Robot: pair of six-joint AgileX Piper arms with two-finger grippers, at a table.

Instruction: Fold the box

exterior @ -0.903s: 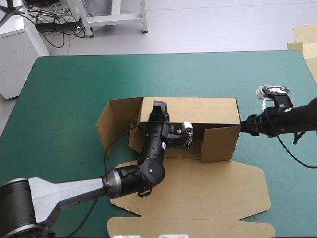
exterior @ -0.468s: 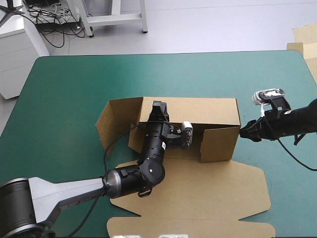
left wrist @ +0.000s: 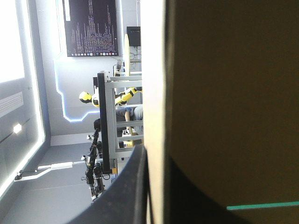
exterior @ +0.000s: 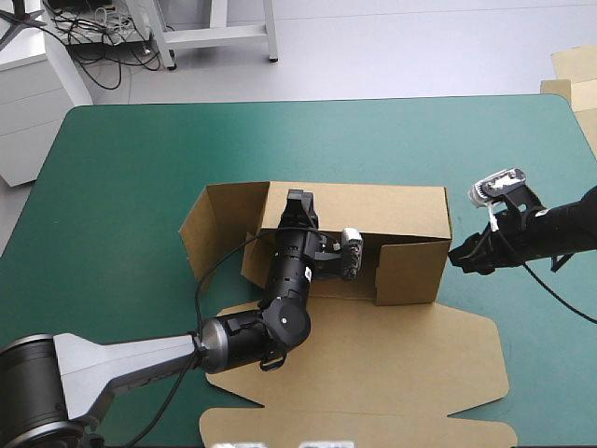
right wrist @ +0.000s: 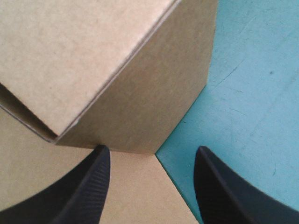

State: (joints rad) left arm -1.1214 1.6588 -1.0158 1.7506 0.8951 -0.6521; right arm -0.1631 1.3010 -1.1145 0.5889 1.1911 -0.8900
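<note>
Right gripper (exterior: 459, 258) has slid along the right end of the brown box (exterior: 410, 210) toward its near corner, black fingers (right wrist: 88, 186) spread wide apart. The box sits mid-table on the teal-green cover (exterior: 121, 187), walls raised, lid (exterior: 373, 364) flat. Left gripper (exterior: 300, 203) clamps a raised wall.

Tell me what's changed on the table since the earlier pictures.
The right claw, open, slid along the right end of the box toward the near edge of the table, reaching the box's front corner without gripping anything. The left claw stayed shut on the box, which kept its shape: walls up, lid flat.
</note>
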